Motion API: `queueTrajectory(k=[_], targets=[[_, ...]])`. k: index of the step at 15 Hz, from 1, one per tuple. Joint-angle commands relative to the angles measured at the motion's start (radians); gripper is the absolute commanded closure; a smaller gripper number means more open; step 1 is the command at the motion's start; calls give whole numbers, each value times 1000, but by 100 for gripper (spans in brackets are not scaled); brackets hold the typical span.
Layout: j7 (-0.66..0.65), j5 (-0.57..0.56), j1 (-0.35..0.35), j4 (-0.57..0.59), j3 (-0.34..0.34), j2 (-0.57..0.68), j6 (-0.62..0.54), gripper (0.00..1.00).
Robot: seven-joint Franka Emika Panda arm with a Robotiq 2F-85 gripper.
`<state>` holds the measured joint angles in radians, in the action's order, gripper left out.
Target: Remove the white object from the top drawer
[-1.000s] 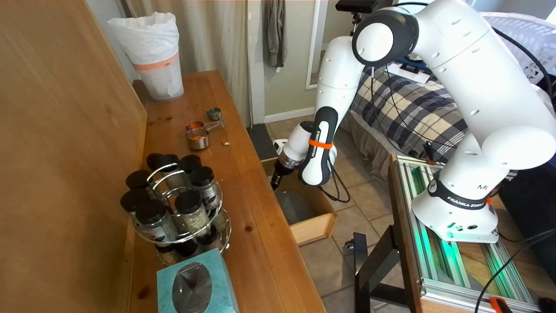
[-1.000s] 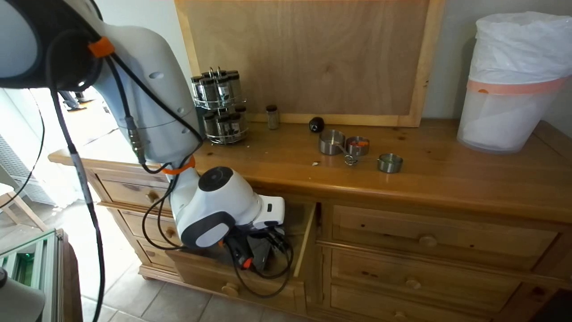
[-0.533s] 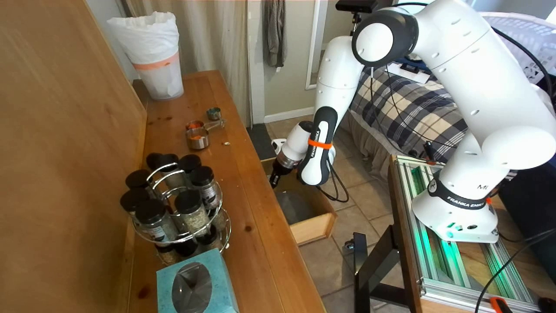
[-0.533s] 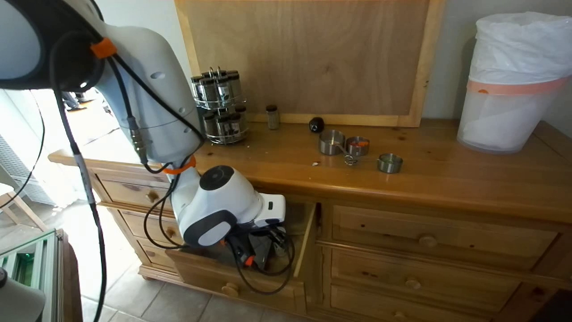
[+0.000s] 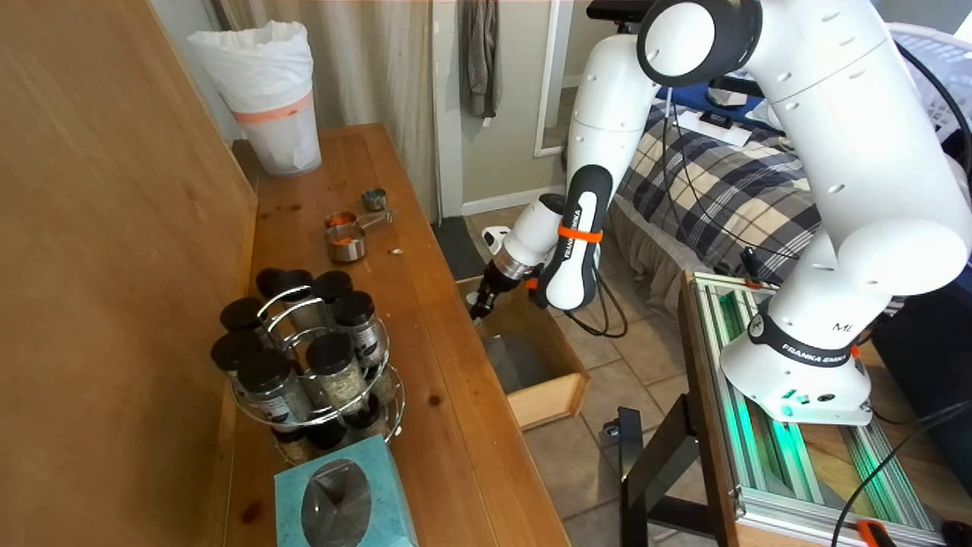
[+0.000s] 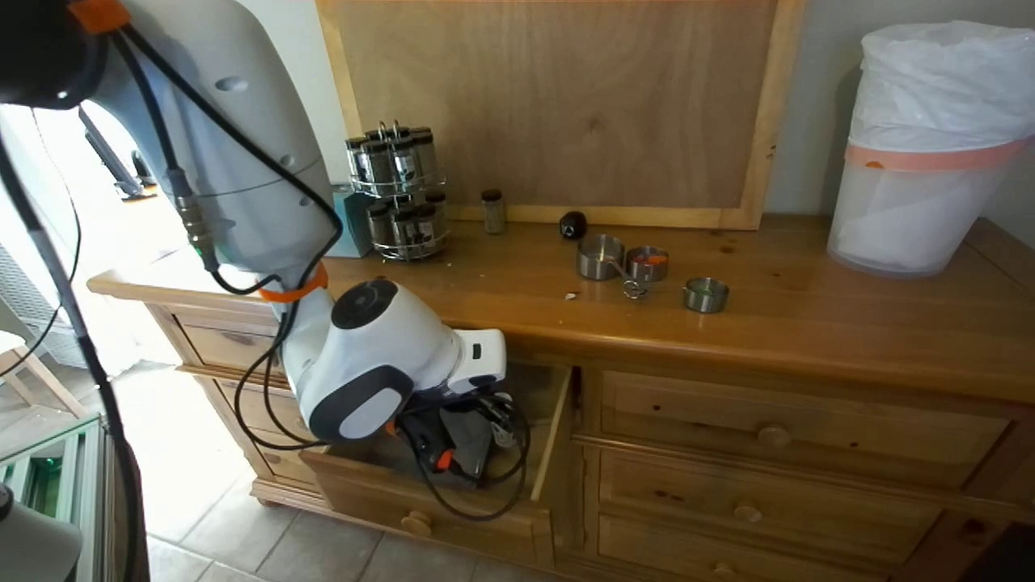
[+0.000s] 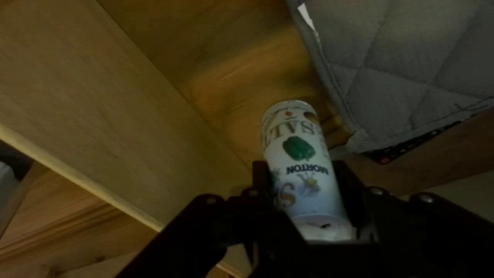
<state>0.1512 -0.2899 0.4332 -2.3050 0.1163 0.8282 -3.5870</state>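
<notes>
In or just above the opened top drawer (image 6: 368,497), we record one white object (image 7: 303,166), a cylinder lettered MORTON, clasped on both sides by the gripper (image 7: 301,173); whether it touches the drawer's floor, we cannot tell. In the drawer we list one grey quilted cloth (image 7: 401,69); on the countertop (image 6: 792,319), three metal cups (image 6: 600,267) and one lined bin (image 6: 906,214).

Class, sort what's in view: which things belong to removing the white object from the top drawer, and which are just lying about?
Part of the job:
white canister, held by the claw
open top drawer

Just lying about:
grey quilted pad in that drawer
spice jars
metal measuring cups
turquoise box
bag-lined bin
</notes>
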Motion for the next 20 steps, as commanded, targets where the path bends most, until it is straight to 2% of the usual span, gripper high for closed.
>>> queueTrajectory(k=[1, 4, 7, 8, 10, 12, 17, 20], targets=[[-35, -149, 112, -142, 31, -108, -43, 80], [-51, -230, 162, -210, 25, -205, -19, 80], [-90, -335, 245, -253, 76, -328, 88, 80], [-98, -368, 292, -258, 118, -370, 144, 80], [-155, -415, 383, -252, 231, -454, 265, 80], [-188, -416, 505, -223, 403, -499, 390, 80], [-90, -169, 744, -51, 808, -479, 687, 80], [-52, -53, 791, 121, 929, -471, 895, 80]])
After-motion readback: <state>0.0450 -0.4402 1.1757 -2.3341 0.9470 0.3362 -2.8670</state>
